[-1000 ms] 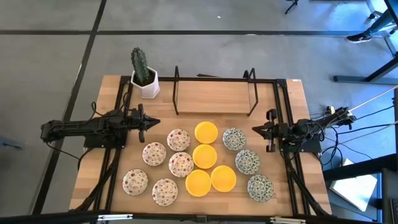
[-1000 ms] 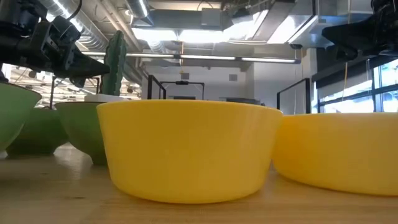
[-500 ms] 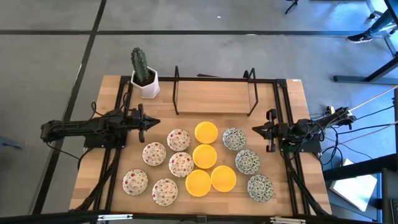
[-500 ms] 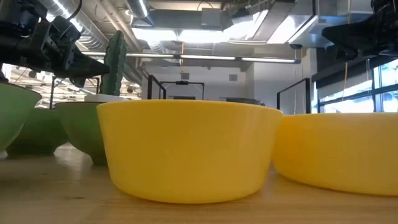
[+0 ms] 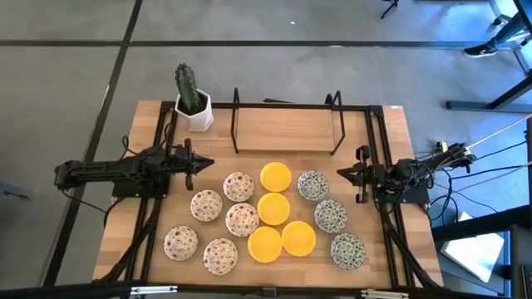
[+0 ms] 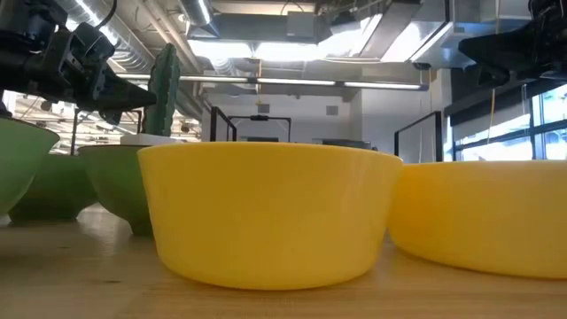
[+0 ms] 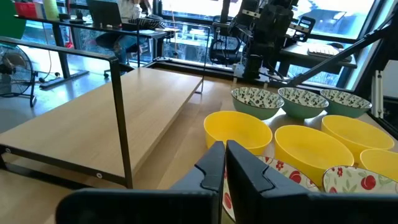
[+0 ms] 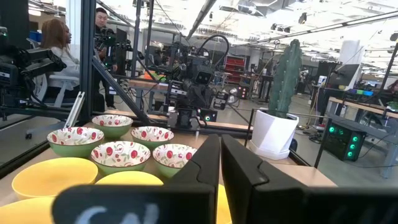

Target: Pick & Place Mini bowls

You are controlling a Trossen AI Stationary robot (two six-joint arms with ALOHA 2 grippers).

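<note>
High view: nothing has moved over the last second, so we read this as idle before the first pick. Left pincer (image 5: 204,163) sits at 9 o'clock on the table (image 5: 291,137), clenched, empty. Right pincer (image 5: 342,174) at 3 o'clock, also clenched, empty. The mini bowls (image 5: 275,208) are clustered from centre toward 6 o'clock: red-speckled on the left arm's side, yellow in the middle, green-blue on the right arm's side. None touched. The metal rack (image 5: 288,124) at 12 o'clock is bare; the cactus pot (image 5: 198,113) sits at 11. Low view: a yellow bowl (image 6: 270,213) fills the frame and hides most of the cluster; both arms are cut off at the top corners. Left wrist view: fingers (image 7: 208,168) pressed together, green-blue bowls (image 7: 300,101) across the table. Right wrist view: fingers (image 8: 208,163) together, red-speckled bowls (image 8: 121,149) beyond. People behind are plainly visible at upper left.
</note>
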